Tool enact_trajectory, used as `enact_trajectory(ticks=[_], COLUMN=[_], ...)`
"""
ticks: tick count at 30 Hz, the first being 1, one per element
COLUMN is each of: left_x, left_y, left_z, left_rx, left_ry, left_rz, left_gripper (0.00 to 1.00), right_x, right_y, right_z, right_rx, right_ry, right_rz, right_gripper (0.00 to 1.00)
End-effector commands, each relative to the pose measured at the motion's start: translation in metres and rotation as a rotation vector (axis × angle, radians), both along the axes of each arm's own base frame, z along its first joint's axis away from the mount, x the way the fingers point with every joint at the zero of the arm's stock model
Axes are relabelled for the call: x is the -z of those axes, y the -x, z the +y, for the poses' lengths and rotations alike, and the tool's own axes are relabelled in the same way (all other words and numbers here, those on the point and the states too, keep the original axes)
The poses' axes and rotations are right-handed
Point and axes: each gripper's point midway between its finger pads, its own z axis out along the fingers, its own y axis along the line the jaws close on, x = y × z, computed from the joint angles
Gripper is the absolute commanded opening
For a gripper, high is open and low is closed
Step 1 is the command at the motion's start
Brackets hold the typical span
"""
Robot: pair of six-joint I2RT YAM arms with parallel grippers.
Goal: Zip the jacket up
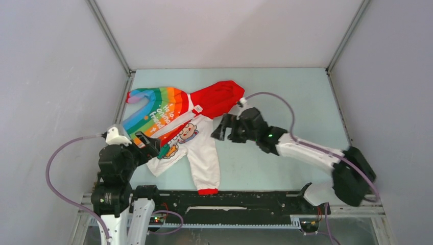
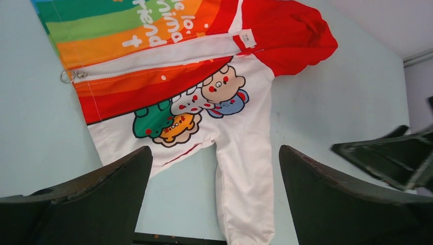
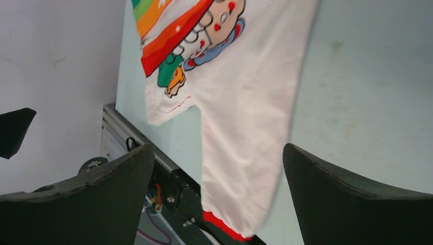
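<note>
Jacket (image 1: 201,145): its zipper pull (image 2: 68,76) shows only from left wrist.

Pale blue table (image 1: 286,153), the jacket (image 1: 191,133) spread flat at its left side.

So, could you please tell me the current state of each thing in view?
jacket: lying flat on the table, not zipped up.
zipper pull: at the hem end of the zip.
left gripper: open, holding nothing.
right gripper: open, holding nothing, near the white sleeve.
</note>
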Motion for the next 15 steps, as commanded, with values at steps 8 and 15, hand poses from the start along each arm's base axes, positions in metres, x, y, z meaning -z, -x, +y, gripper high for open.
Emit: enact_trajectory(ticks=[8,15], left_x=[0.038,0.040], left_y=[-0.040,-0.099], left_z=[0.046,0.074], left_rx=[-0.292,-0.411], left_ry=[-0.008,0.020], left_rz=[0.266,0.277], left_gripper=[0.98,0.98], right_x=[0.016,0.053], right_y=[0.025,0.017], right_z=[0.155,0.176], right_rx=[-0.127,-0.006], right_ry=[-0.290,-0.187], right_rz=[0.140,0.144], right_gripper=[0.91,0.86])
